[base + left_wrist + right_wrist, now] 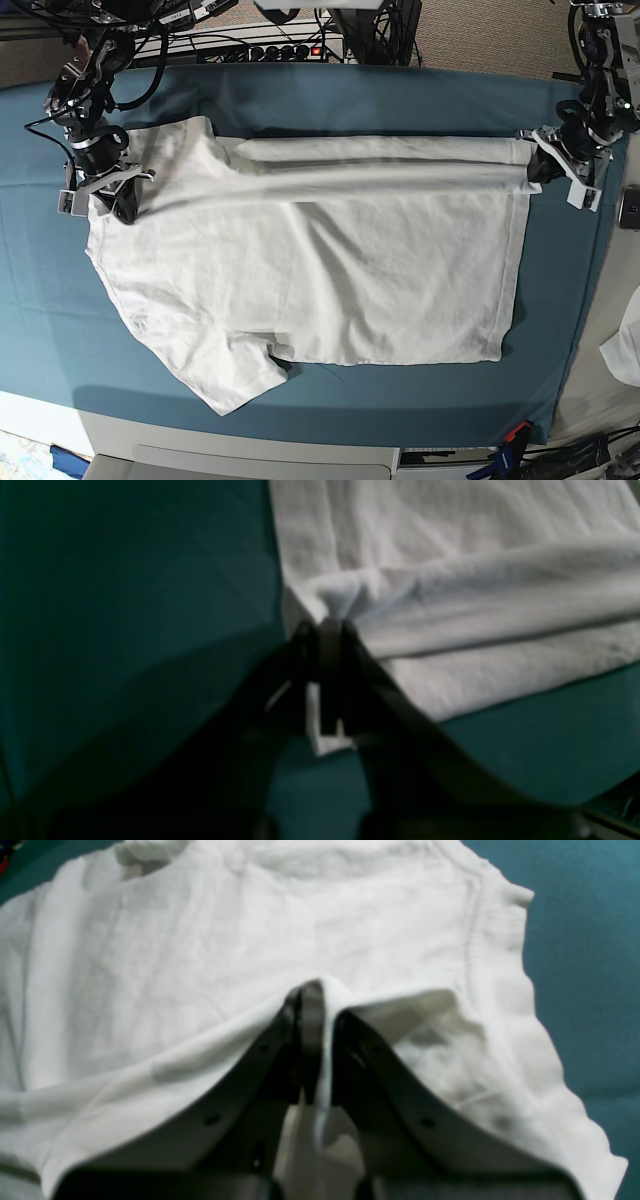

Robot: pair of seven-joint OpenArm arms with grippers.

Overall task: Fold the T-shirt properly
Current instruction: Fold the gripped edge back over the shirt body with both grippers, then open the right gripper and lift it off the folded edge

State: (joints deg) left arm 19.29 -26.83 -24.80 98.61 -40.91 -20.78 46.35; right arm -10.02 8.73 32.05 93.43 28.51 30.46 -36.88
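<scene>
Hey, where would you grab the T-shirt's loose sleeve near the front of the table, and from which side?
Take the sleeve at its outer hem, coming from the table's front edge. It lies flat and sticks out from the T-shirt toward that edge, so the hem is free, with bare table cover around it.

1. Left gripper point(327, 625): black, two slim fingers tapering to a narrow tip; blurred and dark in the wrist view, with a pale strip low between the fingers.
2. Right gripper point(320, 992): dark grey-black, fingers widening toward the base in smooth curved shoulders, a small round hole on each side.
3. Left arm point(600, 70): black segments with metallic joints and small fittings, white bracket at the wrist.
4. Right arm point(85, 95): black linkwork, loose black cables looping alongside, white bracket plate at the wrist.
</scene>
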